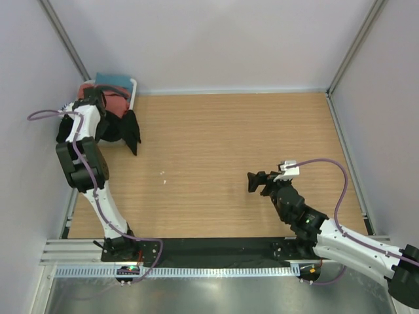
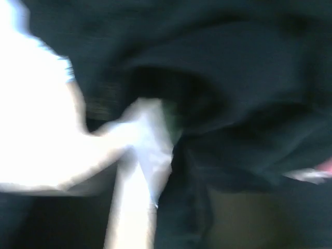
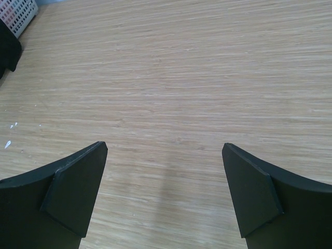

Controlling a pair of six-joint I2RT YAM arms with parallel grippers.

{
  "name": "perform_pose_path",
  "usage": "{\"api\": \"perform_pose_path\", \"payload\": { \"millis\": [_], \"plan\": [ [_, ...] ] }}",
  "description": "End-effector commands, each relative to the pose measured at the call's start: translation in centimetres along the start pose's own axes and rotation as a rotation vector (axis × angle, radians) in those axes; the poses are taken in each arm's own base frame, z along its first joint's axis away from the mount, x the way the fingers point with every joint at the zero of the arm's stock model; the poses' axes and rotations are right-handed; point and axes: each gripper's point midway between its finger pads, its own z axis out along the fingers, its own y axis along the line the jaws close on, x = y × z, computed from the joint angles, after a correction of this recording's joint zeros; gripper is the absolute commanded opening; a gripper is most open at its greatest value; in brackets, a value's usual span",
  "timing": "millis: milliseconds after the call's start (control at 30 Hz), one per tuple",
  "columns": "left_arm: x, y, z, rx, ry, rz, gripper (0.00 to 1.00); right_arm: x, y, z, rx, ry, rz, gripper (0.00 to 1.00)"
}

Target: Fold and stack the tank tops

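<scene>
The black tank top (image 1: 129,129) hangs out over the right rim of the white basket (image 1: 133,87) at the far left and fills the blurred left wrist view (image 2: 233,78). The rust-red tank top (image 1: 116,104) lies bunched in the basket behind it; a red sliver shows in the left wrist view (image 2: 324,167). My left gripper (image 1: 105,114) is down in the black cloth at the basket; its fingers are hidden. My right gripper (image 1: 258,181) is open and empty, low over the bare wood (image 3: 165,171), far from the tops.
A teal cloth (image 1: 111,80) lies at the back of the basket. The basket's bright rim (image 2: 140,171) crosses the left wrist view. The basket corner (image 3: 18,15) and a black cloth edge (image 3: 8,49) show far left in the right wrist view. Walls enclose the table.
</scene>
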Motion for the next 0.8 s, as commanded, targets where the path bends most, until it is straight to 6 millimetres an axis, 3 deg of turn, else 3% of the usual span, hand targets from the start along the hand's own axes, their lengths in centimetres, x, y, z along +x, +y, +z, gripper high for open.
{"api": "perform_pose_path", "payload": {
  "millis": [0,67,100,200,233,467,600,767],
  "plan": [
    [-3.0,-1.7,-1.1,0.067,-0.066,-0.031,0.30,-1.8,0.2,0.2,0.021,-0.054,0.051,1.00],
    [-3.9,-0.5,-1.9,0.025,-0.110,-0.066,0.16,-1.8,0.2,0.2,0.023,-0.053,0.051,1.00],
    [-5.3,-0.2,-3.4,0.040,-0.161,-0.103,0.02,-1.8,0.2,0.3,0.024,-0.053,0.050,1.00],
    [-6.8,0.1,-5.6,0.088,-0.229,-0.154,0.00,-1.7,0.2,0.3,0.025,-0.048,0.046,1.00],
    [-7.9,0.1,-7.8,0.141,-0.266,-0.188,0.00,-1.7,0.2,0.4,0.026,-0.048,0.048,1.00],
    [-9.4,-0.6,-13.9,0.340,-0.306,-0.289,0.00,-1.5,0.3,0.5,0.027,-0.039,0.041,1.00],
    [-8.9,-0.5,-13.4,0.326,-0.293,-0.277,0.00,-1.4,0.2,0.5,0.029,-0.035,0.037,1.00],
    [-5.0,0.2,-8.7,0.226,-0.217,-0.209,0.00,-1.5,0.1,0.3,0.032,-0.039,0.041,1.00]
  ]
}}
